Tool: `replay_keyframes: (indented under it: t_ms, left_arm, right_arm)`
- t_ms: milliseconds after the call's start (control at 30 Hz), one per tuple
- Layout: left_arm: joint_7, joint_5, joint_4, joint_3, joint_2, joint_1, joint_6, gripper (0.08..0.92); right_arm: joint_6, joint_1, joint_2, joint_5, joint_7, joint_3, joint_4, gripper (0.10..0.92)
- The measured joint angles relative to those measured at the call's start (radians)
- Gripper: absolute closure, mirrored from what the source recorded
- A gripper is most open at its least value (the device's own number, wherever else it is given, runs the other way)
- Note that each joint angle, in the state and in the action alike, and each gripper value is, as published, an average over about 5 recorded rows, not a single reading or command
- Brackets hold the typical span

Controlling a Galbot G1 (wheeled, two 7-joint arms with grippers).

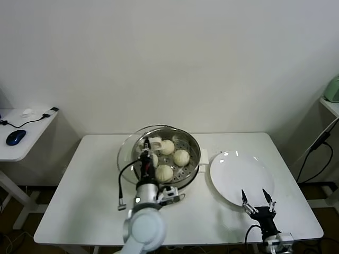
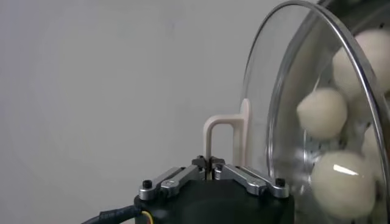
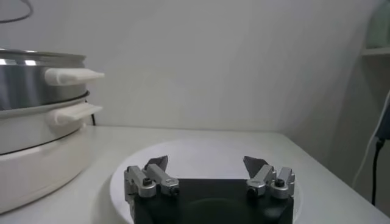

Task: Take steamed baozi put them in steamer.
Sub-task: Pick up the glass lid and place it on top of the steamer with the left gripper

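The steamed baozi (image 1: 181, 157) are seen resting in the steamer (image 1: 192, 168) at the table's (image 1: 90, 201) centre; 3 are plain in the head view. The glass lid (image 1: 128, 148) is held tilted over the steamer's left rim, its white handle (image 2: 220, 135) pinched by the left gripper (image 2: 211, 163), presumably for covering. The clamped jaws are shown by the left wrist view. The right gripper (image 1: 258, 201) is parked wide apart over the plate's (image 1: 233, 177) near edge.

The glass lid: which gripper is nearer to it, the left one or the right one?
Left. The left gripper is shut on the white handle of the glass lid, over the steamer. The right gripper is open, apart from it, by the white plate.
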Motion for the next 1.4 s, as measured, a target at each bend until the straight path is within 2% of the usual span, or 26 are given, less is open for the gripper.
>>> replay_keyframes:
  t_ms: [167,367,667,1100,1200,1400]
  left_arm:
    - [-0.013,0.036,0.068,0.038,-0.062,-0.027,0.006,0.868]
    - [-0.036,0.05,0.151,0.052,-0.096,-0.059,0.006,0.868]
    - [-0.057,0.054,0.23,0.045,-0.102,-0.094,0.006,0.868]
    - [-0.077,0.049,0.267,0.033,-0.093,-0.097,-0.007,0.868]
    - [-0.082,0.05,0.269,0.033,-0.091,-0.095,-0.011,0.841]
    - [-0.078,0.05,0.265,0.032,-0.08,-0.096,-0.023,0.681]
  right_arm:
    - [0.014,-0.003,0.004,-0.001,0.0,0.0,-0.009,0.202]
    - [0.028,-0.006,0.008,0.001,0.003,0.006,-0.015,0.203]
    - [0.04,-0.003,0.018,-0.002,0.005,0.008,-0.025,0.203]
    - [0.05,0.002,0.029,-0.019,0.008,0.006,-0.027,0.203]
    - [0.055,0.004,0.031,-0.024,0.009,0.006,-0.027,0.203]
    - [0.063,0.004,0.032,-0.027,0.008,0.002,-0.028,0.203]
